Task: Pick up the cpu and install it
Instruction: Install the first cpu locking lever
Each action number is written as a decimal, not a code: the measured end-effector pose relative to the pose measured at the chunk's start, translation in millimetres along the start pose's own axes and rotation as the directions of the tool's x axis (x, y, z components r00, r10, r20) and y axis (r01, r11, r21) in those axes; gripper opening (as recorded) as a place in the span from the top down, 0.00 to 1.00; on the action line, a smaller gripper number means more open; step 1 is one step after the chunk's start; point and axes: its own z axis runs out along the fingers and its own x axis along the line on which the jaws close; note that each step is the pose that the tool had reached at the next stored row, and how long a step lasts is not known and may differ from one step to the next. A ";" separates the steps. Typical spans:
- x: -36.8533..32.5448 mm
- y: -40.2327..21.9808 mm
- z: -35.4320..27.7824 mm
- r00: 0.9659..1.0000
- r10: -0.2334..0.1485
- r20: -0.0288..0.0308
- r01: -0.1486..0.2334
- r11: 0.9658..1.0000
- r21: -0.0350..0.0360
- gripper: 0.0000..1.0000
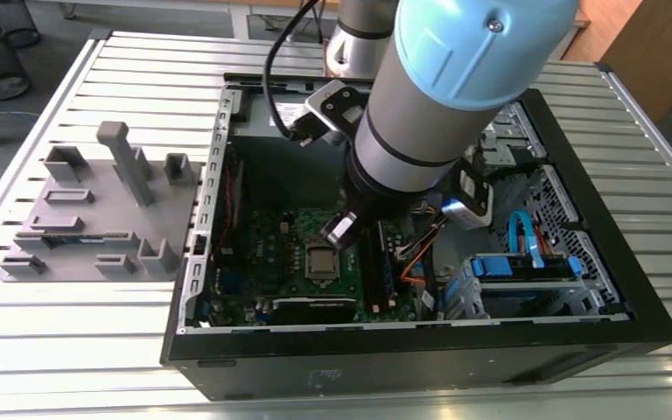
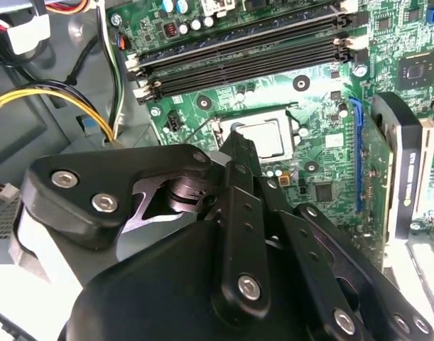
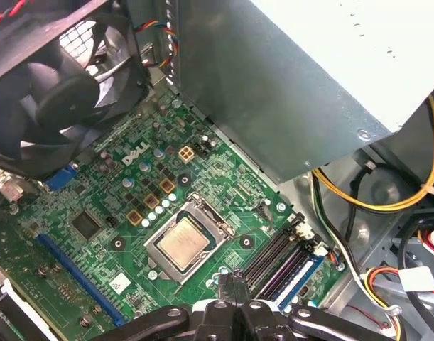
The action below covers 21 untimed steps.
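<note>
Chip: the cpu [image 3: 182, 241] is seen lying flat inside the socket frame [image 3: 215, 222] on the green board [image 3: 224, 167], inside the computer case [image 1: 616, 219]. Nothing is gripping it.
Fingers: the gripper [image 3: 236, 278] is held a few centimetres above the board, near the chip and beside the memory slots [image 3: 277, 256]. Its fingers are pressed together with nothing between them.
Latch: whether the socket frame is locked down over the chip cannot be told.
Risk, contact: the closed fingertips could be driven into the board or the slots, if they are lowered too far.
Risk, seating: if the chip is judged not fully settled, the socket's contacts could be bent by any push from above.
Risk, snagging: the yellow wires [image 3: 387, 202] beside the power supply box [image 3: 288, 85] could be caught by the wrist, since they are looped close to it.
Count: one chip, one socket frame, one gripper, one fan [image 3: 53, 99], one power supply box, and four memory slots as far as can be counted.
</note>
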 end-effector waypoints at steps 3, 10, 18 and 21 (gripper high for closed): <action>-0.2 0.4 -1.1 1.000 0.030 0.006 -0.030 1.000 0.003 0.89; -0.3 0.5 -1.4 0.998 0.063 0.013 -0.063 0.998 0.007 0.89; -4.7 5.8 -8.4 0.997 0.076 0.019 -0.076 0.997 0.008 0.89; -6.9 8.2 -7.6 0.997 0.079 0.021 -0.080 0.997 0.008 0.89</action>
